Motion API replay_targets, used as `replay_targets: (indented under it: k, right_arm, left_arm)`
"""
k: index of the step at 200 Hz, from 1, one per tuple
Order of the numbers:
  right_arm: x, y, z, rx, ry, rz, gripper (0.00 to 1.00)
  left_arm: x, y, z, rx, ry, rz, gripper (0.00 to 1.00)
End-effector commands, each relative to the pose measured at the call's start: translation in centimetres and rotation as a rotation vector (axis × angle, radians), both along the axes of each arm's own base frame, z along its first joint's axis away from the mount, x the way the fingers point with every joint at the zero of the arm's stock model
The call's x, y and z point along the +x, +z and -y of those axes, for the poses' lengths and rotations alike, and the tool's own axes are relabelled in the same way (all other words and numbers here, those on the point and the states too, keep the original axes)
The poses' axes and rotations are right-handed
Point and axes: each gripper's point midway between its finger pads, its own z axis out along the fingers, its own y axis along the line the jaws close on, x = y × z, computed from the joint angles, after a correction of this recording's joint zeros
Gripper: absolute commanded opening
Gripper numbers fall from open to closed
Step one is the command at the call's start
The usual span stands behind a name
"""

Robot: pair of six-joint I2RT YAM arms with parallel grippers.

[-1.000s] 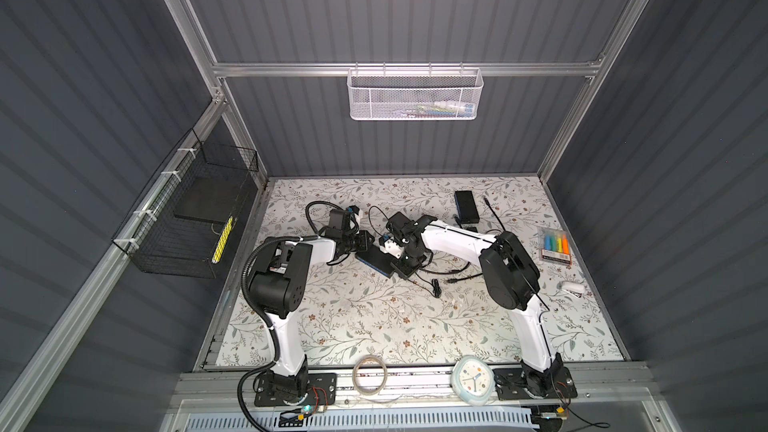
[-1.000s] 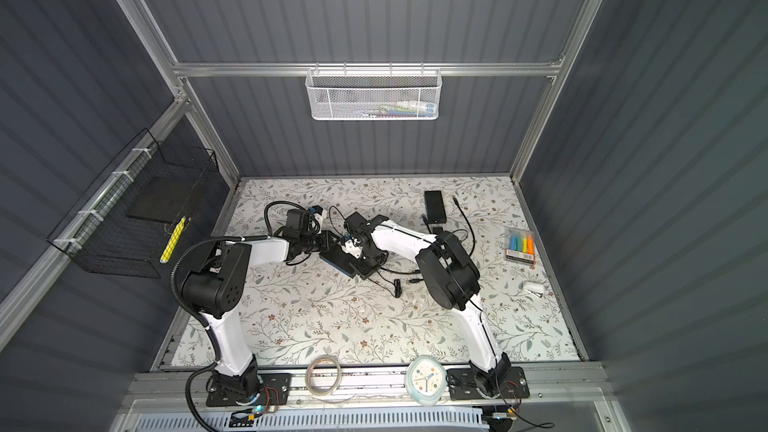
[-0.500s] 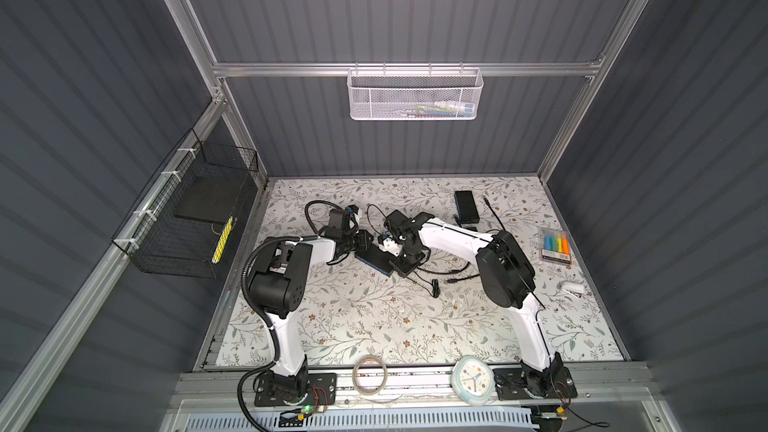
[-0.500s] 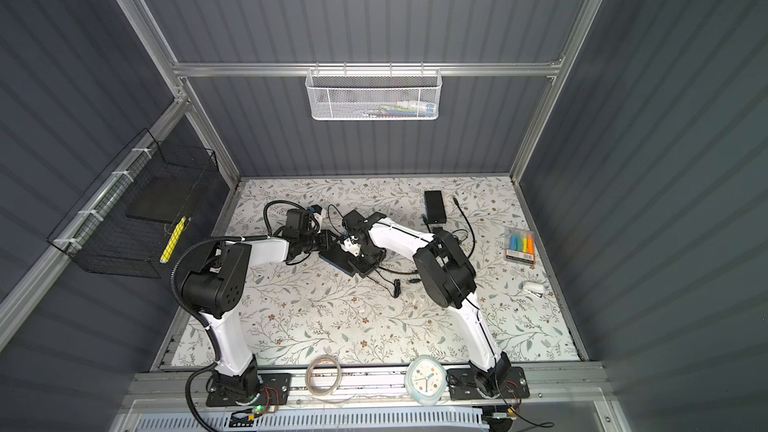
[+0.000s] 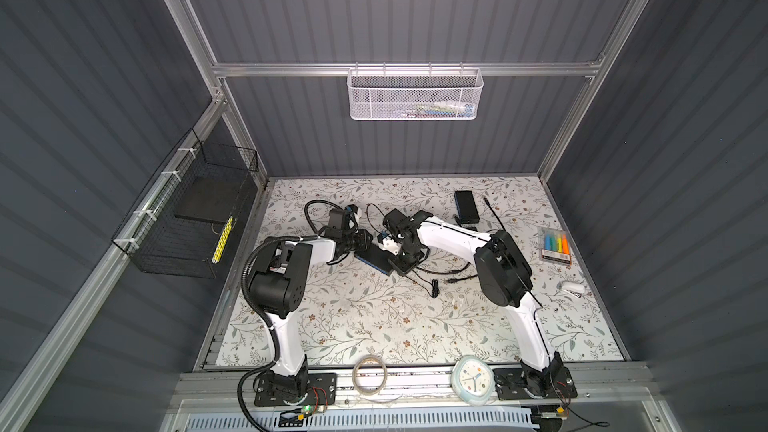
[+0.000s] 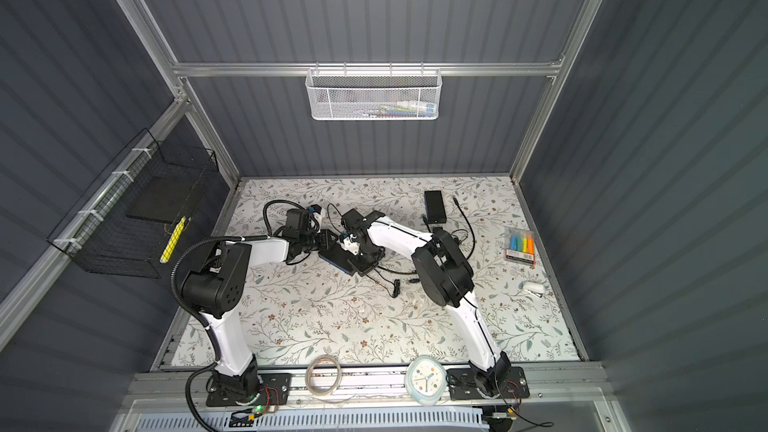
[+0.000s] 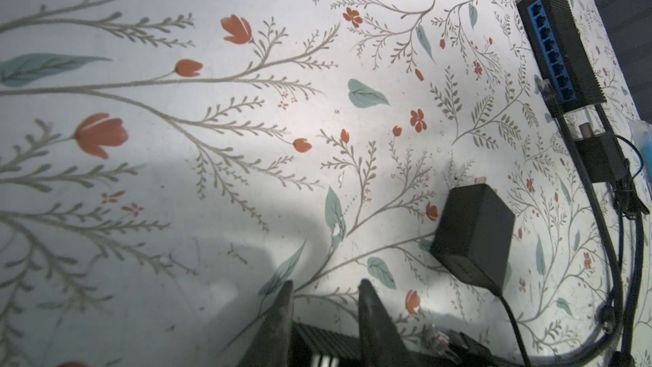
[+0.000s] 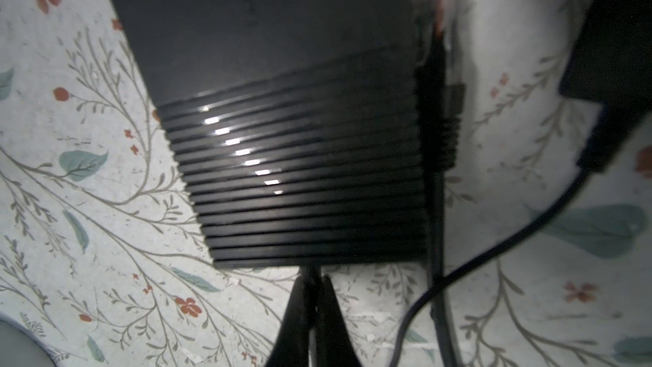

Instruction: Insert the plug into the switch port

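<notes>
Glossy ribbed black plastic switch (image 8: 300,171) on a matt floral-printed table (image 8: 53,224).

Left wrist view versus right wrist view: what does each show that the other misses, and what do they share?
Only the left wrist view shows a second switch with blue ports, and the left gripper gripping the ribbed switch at one end. Only the right wrist view shows the right gripper, shut, at that switch's edge, and the ribbed end of its top there. Both show the ribbed switch, the floral table, and apparently the same black power adapter.
</notes>
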Motion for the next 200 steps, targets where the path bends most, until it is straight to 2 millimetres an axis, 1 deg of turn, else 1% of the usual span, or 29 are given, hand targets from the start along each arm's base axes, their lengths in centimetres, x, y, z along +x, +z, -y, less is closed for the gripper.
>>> replay_targets:
  k: [1, 61, 115, 139, 200]
  right_arm:
    - [5.3, 4.0, -6.1, 0.249, 0.001, 0.217, 0.00]
    - [5.4, 4.2, -6.6, 0.264, -0.005, 0.213, 0.00]
    - [5.3, 4.0, -6.7, 0.263, -0.007, 0.207, 0.00]
    - [5.5, 4.0, -6.8, 0.265, -0.008, 0.210, 0.00]
    - [6.0, 4.4, -7.3, 0.275, -0.008, 0.222, 0.00]
  left_arm:
    - [-6.3, -4.3, 2.9, -0.019, -0.112, -0.230, 0.31]
    - [-6.6, -4.6, 3.4, -0.017, -0.124, -0.232, 0.31]
    - [-7.2, -5.0, 4.0, 0.001, -0.138, -0.232, 0.31]
    - [-7.4, -5.1, 4.0, 0.004, -0.141, -0.234, 0.31]
    - [-8.0, -5.4, 5.0, -0.012, -0.160, -0.240, 0.31]
